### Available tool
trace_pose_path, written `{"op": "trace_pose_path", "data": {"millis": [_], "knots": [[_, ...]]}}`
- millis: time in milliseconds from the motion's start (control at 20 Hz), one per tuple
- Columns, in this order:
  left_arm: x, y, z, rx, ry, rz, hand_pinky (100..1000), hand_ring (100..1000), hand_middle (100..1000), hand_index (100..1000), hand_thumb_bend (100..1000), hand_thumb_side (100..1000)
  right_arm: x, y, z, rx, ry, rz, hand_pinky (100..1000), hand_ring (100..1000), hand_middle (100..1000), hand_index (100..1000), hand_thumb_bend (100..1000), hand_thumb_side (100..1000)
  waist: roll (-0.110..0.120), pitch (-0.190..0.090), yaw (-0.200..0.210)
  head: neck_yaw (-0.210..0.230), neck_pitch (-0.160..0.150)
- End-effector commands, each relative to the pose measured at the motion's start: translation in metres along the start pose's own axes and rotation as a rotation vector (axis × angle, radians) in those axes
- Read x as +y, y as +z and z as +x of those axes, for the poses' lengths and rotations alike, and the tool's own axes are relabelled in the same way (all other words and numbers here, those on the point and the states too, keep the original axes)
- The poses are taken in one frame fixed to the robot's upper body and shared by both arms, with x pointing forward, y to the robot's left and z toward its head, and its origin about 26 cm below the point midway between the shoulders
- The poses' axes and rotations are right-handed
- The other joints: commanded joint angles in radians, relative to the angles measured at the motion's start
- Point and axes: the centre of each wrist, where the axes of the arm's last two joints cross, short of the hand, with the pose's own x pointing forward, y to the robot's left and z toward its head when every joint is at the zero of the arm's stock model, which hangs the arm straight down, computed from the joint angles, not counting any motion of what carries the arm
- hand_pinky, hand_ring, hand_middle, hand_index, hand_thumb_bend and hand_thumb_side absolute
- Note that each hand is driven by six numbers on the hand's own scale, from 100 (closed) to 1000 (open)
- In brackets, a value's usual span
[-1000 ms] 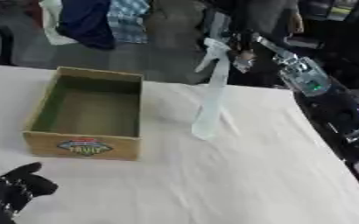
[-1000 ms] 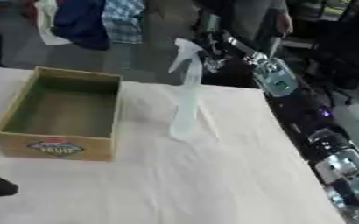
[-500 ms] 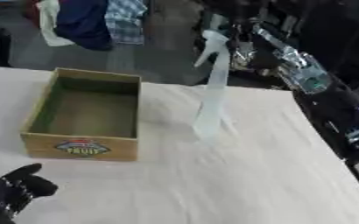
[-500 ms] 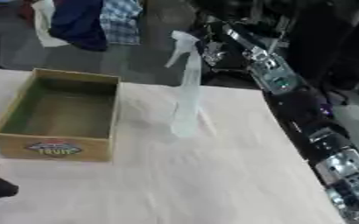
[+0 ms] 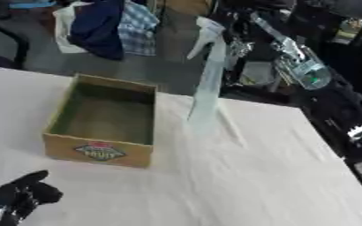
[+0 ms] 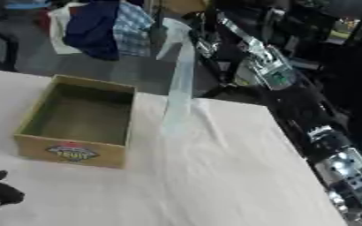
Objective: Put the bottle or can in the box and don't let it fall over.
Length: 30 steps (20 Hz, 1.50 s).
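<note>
1. The left eye view shows more of the left hand [image 5: 20, 196] at the near left corner – dark fingers curled together, holding nothing. In the right eye view only a dark part of it shows at the left edge.
2. The right eye view shows more of the right arm [image 6: 323, 137]: it runs from the near right edge up along the right side of the tabletop [image 6: 215, 176] toward the far dark clutter. Its silver joints show near the lower right.
3. The right hand can be made out in both views, at the spray bottle's trigger head, but whether its fingers are apart or together cannot be told.
4. Counted: one spray bottle [image 5: 205, 88], one box [image 5: 99, 121], two robot arms.
5. The spray bottle is pale and translucent and is held upright a little above the tabletop just beside the right wall of the box, outside it. Its long axis runs up and down. Its trigger head [image 5: 207, 27] is at the top, with the nozzle pointing left.
6. The box is an open cardboard tray with a green inside and a diamond-shaped fruit label [image 5: 99, 151] on its near wall – it lies left of centre on the white cloth.
7. Beyond the far edge of the tabletop hang some clothes [image 5: 111, 26], blue and checked, well apart from the task's things
</note>
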Motion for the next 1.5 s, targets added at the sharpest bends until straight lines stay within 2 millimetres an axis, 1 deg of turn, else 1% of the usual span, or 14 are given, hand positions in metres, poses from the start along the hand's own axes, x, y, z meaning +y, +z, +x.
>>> {"op": "trace_pose_path", "data": {"millis": [50, 150, 300, 550, 650, 800, 1000, 1300, 1500], "knots": [[-0.012, -0.011, 0.002, -0.023, -0.005, -0.068, 707, 640, 568, 821, 136, 1000, -0.013, -0.013, 0.012, -0.055, 0.031, -0.004, 663, 901, 518, 524, 100, 429, 0.004, -0.019, 0.012, -0.002, -0.03], [-0.02, -0.016, 0.001, -0.029, -0.003, -0.109, 707, 640, 568, 821, 136, 1000, -0.011, -0.017, 0.012, -0.065, 0.034, 0.001, 663, 898, 516, 522, 100, 427, 0.002, -0.016, 0.026, -0.007, -0.04], [-0.028, -0.021, 0.0, -0.034, 0.007, -0.145, 707, 641, 568, 821, 136, 1000, -0.01, -0.023, 0.014, -0.086, 0.05, 0.007, 663, 889, 511, 518, 100, 425, 0.002, -0.014, 0.036, -0.008, -0.049], [-0.035, -0.024, -0.001, -0.042, 0.021, -0.167, 707, 641, 569, 821, 138, 1000, -0.005, -0.025, 0.013, -0.096, 0.063, -0.005, 657, 874, 506, 517, 100, 430, 0.002, -0.013, 0.04, -0.01, -0.062], [-0.036, -0.024, -0.001, -0.044, 0.026, -0.168, 708, 641, 568, 821, 139, 1000, -0.007, -0.024, 0.012, -0.096, 0.071, -0.027, 651, 861, 500, 513, 100, 438, 0.002, -0.015, 0.041, -0.01, -0.063], [-0.038, -0.024, -0.003, -0.041, 0.035, -0.168, 708, 641, 568, 821, 140, 1000, -0.014, -0.025, 0.015, -0.112, 0.088, -0.069, 645, 836, 490, 505, 100, 452, 0.002, -0.02, 0.039, -0.014, -0.064], [-0.04, -0.024, -0.004, -0.037, 0.042, -0.175, 707, 641, 569, 821, 141, 1000, -0.019, -0.024, 0.017, -0.108, 0.076, -0.13, 647, 834, 495, 509, 100, 470, 0.002, -0.019, 0.034, -0.019, -0.067], [-0.042, -0.027, -0.003, -0.045, 0.046, -0.182, 707, 642, 568, 821, 142, 1000, -0.001, -0.03, 0.009, -0.091, 0.054, -0.111, 653, 862, 516, 529, 100, 468, 0.002, -0.01, 0.042, -0.026, -0.07], [-0.047, -0.03, -0.001, -0.053, 0.063, -0.196, 707, 642, 568, 821, 144, 1000, 0.004, -0.032, 0.006, -0.091, 0.052, -0.113, 663, 872, 525, 541, 100, 470, 0.002, -0.01, 0.053, -0.03, -0.079]]}}
